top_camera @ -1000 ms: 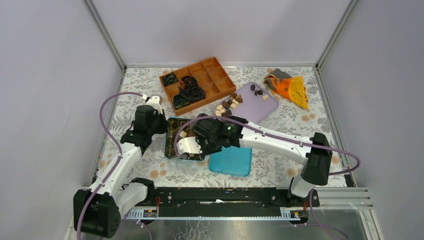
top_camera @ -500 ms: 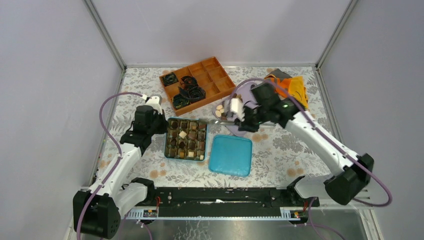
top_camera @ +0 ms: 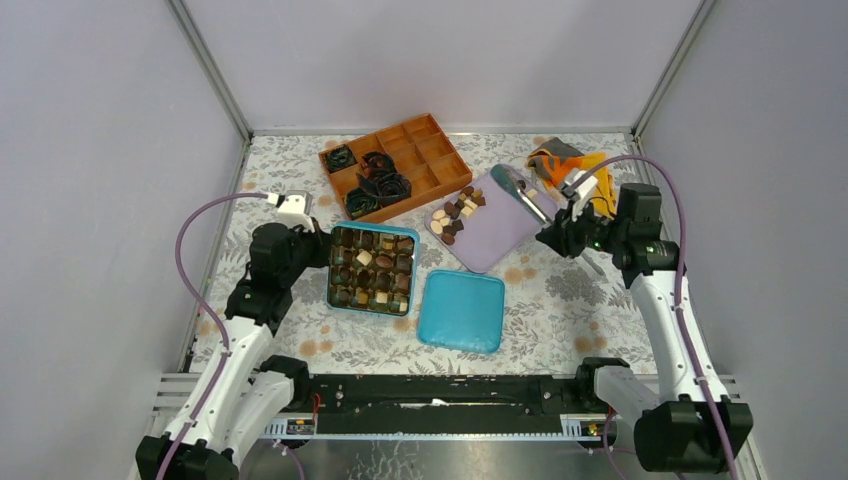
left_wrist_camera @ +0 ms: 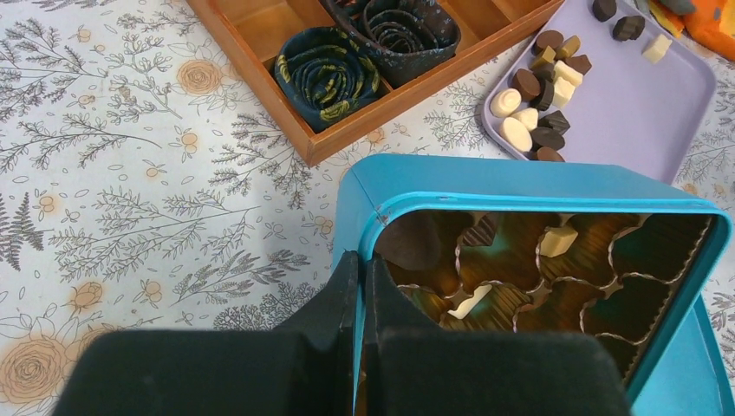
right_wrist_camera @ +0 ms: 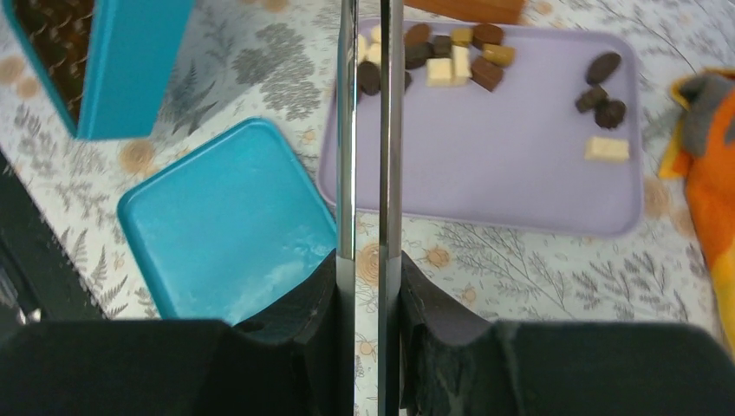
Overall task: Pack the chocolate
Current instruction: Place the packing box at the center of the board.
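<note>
Open tin is held tilted above the worktop by the left jaws. It is lined with crinkled cups, and most of them hold chocolate: dark, mid-brown and a few cream pieces.

The left jaws are shut tight on the tin's left wall. Their fingers sit either side of it, one inside and one outside.

Lid: flat, just right of the tin and slightly nearer the arm bases, close but apart from it.

Tray: lilac, right of the tin and farther back. More chocolate lies loose in a cluster at the tray end closest to the tin, with a few single pieces at the other end.

The right jaws are clamped on tongs, both blades pinched between the fingers. They hang well right of the tin, past the tray's right corner, and the tongs reach over the tray's far end. I cannot tell whether the tips touch it.

Wooden box: behind the tin, with dark rolls in its left compartments.

Orange cloth: far right of the tin, beyond the tray.
</note>
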Controlling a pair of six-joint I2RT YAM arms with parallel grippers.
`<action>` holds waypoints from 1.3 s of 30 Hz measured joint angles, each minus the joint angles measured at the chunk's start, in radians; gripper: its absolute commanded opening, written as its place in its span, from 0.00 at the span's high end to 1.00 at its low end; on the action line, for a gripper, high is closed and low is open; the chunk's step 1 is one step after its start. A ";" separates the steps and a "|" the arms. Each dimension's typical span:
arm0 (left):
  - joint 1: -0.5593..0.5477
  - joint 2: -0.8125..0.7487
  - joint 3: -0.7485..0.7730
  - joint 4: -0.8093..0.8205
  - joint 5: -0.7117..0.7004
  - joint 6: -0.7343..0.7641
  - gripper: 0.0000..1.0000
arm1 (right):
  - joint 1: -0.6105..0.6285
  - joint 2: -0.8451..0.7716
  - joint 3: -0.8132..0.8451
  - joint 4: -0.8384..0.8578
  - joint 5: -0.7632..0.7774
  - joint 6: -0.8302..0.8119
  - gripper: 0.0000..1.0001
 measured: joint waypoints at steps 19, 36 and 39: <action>-0.008 -0.110 -0.039 0.043 0.031 0.004 1.00 | -0.199 -0.037 -0.134 0.171 -0.098 0.146 0.80; -0.015 -0.158 -0.054 0.094 0.053 0.003 1.00 | -0.233 -0.037 -0.143 0.183 -0.099 0.146 0.80; -0.016 -0.142 -0.054 0.093 0.052 0.000 1.00 | -0.237 -0.037 -0.144 0.183 -0.099 0.145 0.80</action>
